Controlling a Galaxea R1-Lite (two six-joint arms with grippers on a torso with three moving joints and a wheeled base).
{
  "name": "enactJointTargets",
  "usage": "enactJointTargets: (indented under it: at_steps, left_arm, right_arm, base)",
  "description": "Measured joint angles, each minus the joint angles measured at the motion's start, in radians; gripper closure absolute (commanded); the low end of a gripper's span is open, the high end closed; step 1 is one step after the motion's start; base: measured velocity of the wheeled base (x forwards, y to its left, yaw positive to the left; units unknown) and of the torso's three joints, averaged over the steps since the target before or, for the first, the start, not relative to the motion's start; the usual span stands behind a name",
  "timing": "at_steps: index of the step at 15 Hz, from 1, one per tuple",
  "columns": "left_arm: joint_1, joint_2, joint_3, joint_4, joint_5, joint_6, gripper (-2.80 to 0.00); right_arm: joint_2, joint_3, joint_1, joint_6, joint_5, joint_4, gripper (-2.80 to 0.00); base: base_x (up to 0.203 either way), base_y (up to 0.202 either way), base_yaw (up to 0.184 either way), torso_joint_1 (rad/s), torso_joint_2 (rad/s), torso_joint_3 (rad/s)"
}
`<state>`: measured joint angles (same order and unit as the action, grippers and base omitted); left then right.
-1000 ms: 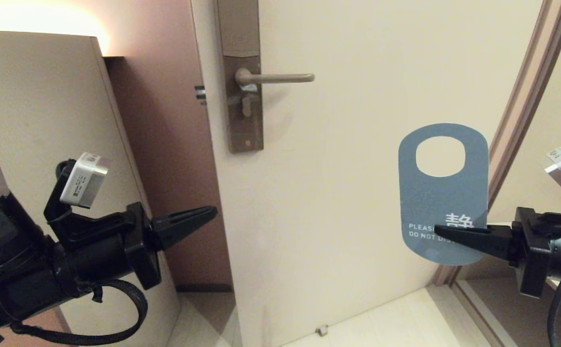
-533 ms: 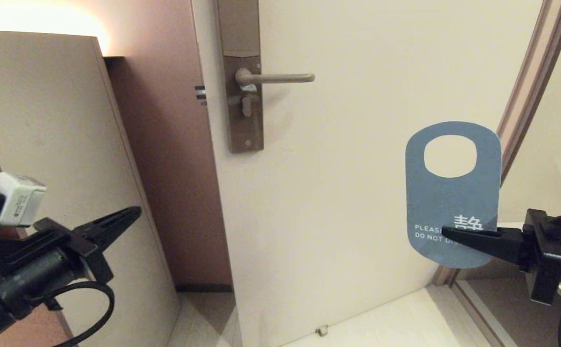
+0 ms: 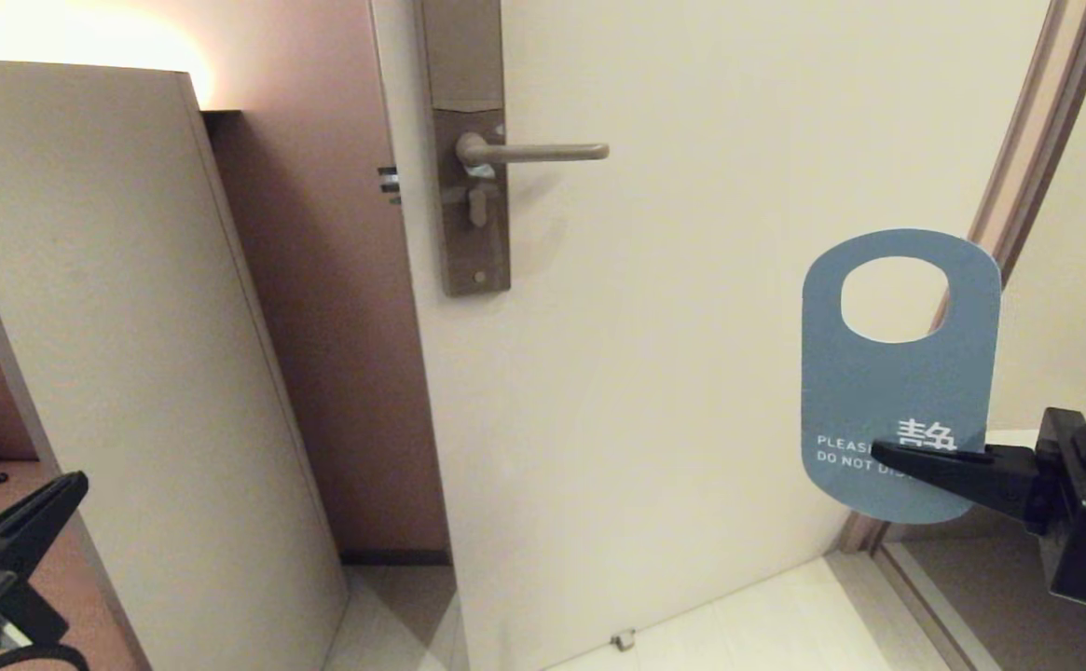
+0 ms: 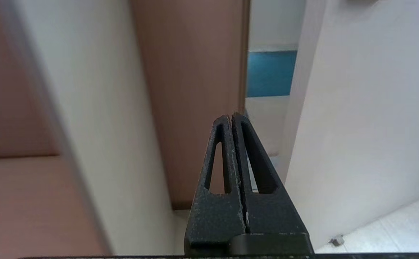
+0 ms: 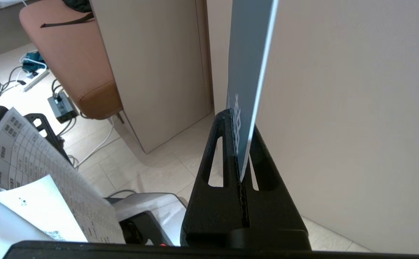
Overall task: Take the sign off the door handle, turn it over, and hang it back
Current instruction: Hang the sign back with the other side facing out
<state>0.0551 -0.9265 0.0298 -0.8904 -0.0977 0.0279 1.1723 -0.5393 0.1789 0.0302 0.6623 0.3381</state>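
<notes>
The sign (image 3: 897, 382) is off the door handle (image 3: 543, 151), blue "PLEASE DO NOT DISTURB" side facing me, oval hole at the top. My right gripper (image 3: 883, 454) is shut on its lower right edge and holds it upright in front of the door, well right of and below the handle. In the right wrist view the sign (image 5: 247, 72) stands edge-on between the black fingers (image 5: 216, 151). The handle is bare, on its lock plate (image 3: 470, 186). My left gripper (image 3: 76, 485) is shut and empty at the lower left; it also shows in the left wrist view (image 4: 232, 117).
A beige panel (image 3: 123, 326) stands at the left, with a brown wall recess (image 3: 319, 280) behind it. The door frame (image 3: 1018, 186) runs up the right side. Cables, a brown seat (image 5: 76, 64) and papers (image 5: 26, 180) lie on the floor side in the right wrist view.
My left arm has drawn back down and to the left, away from the door. My right gripper has moved the sign slightly right, its top a little higher.
</notes>
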Motion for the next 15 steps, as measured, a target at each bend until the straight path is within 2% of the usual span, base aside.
enactJointTargets:
  at_steps: [2, 8, 9, 15]
  left_arm:
    - [0.015, 0.127, -0.014, 0.122, 0.0, 0.001, 0.0]
    - [0.035, 0.542, -0.017, 0.588, 0.008, 0.007, 0.0]
    - [0.037, 0.578, -0.017, 0.631, 0.007, 0.016, 0.0]
    - [0.04, 0.645, -0.028, 0.693, 0.006, 0.094, 0.0]
  right_arm:
    - [-0.003, 0.007, 0.0, 0.0, 0.0, 0.0, 0.0]
    - [0.0, 0.01, 0.0, 0.001, 0.0, 0.0, 0.0]
    - [0.0, 0.011, 0.0, 0.0, 0.0, 0.0, 0.0]
    - [0.0, 0.015, -0.027, 0.002, -0.002, 0.0, 0.0]
  base:
    - [0.0, 0.0, 0.0, 0.0, 0.0, 0.0]
    - [0.0, 0.0, 0.0, 0.0, 0.0, 0.0]
    - [0.0, 0.0, 0.0, 0.0, 0.0, 0.0]
    - [0.0, 0.0, 0.0, 0.0, 0.0, 0.0]
